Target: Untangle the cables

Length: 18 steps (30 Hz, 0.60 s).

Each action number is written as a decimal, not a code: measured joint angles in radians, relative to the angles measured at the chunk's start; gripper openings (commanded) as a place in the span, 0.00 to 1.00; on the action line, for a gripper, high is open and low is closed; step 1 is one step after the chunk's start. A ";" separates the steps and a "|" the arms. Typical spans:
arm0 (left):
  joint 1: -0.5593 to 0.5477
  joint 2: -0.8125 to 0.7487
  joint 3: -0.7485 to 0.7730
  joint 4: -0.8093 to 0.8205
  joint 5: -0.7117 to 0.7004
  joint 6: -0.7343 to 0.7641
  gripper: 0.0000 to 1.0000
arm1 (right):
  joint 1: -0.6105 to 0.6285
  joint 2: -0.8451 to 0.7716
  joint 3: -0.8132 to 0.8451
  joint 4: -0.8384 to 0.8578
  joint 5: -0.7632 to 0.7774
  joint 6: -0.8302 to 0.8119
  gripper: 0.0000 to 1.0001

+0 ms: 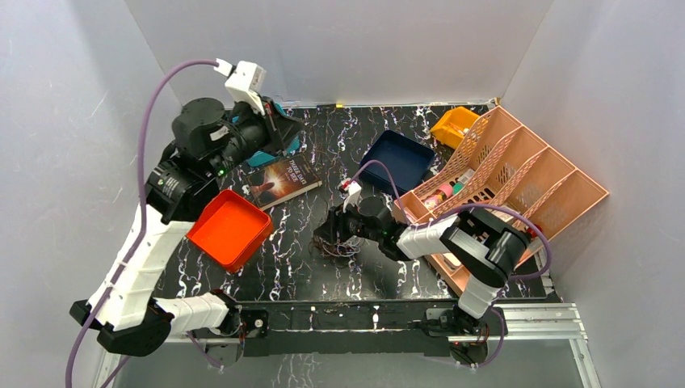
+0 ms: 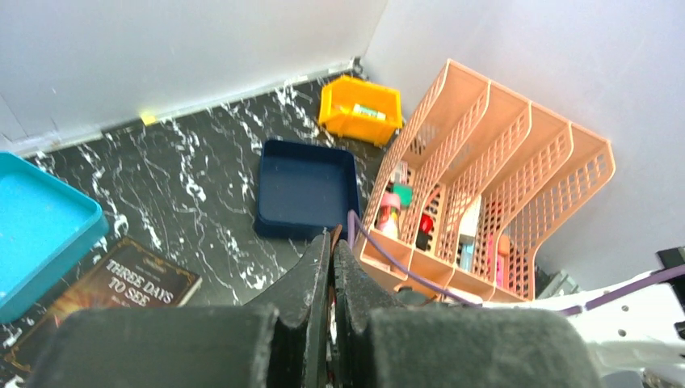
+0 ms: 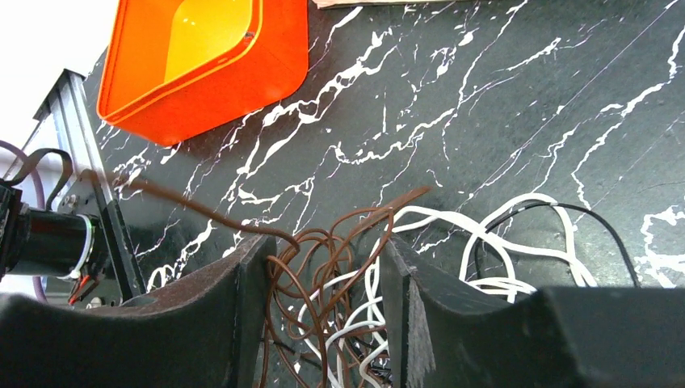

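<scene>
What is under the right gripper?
The cables: brown and white loops between the fingers of the right gripper, a black loop alongside. From above, the gripper covers most of the tangle.

Cables half-seen, right of the orange tray
From above, the right gripper covers most of the tangle. In the right wrist view its lower loops run off the bottom edge, one brown strand blurs out below the tray, and the tray's upper part is cut off. Behind the tray, the left arm hides much of a teal tray.
</scene>
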 measured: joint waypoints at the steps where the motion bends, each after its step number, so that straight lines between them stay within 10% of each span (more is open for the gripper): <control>1: 0.000 0.000 0.024 -0.002 -0.008 0.003 0.00 | 0.001 0.003 -0.001 0.003 0.000 0.000 0.57; 18: 0.000 0.069 0.304 0.037 -0.104 0.078 0.00 | 0.016 0.028 -0.068 0.050 0.000 0.008 0.57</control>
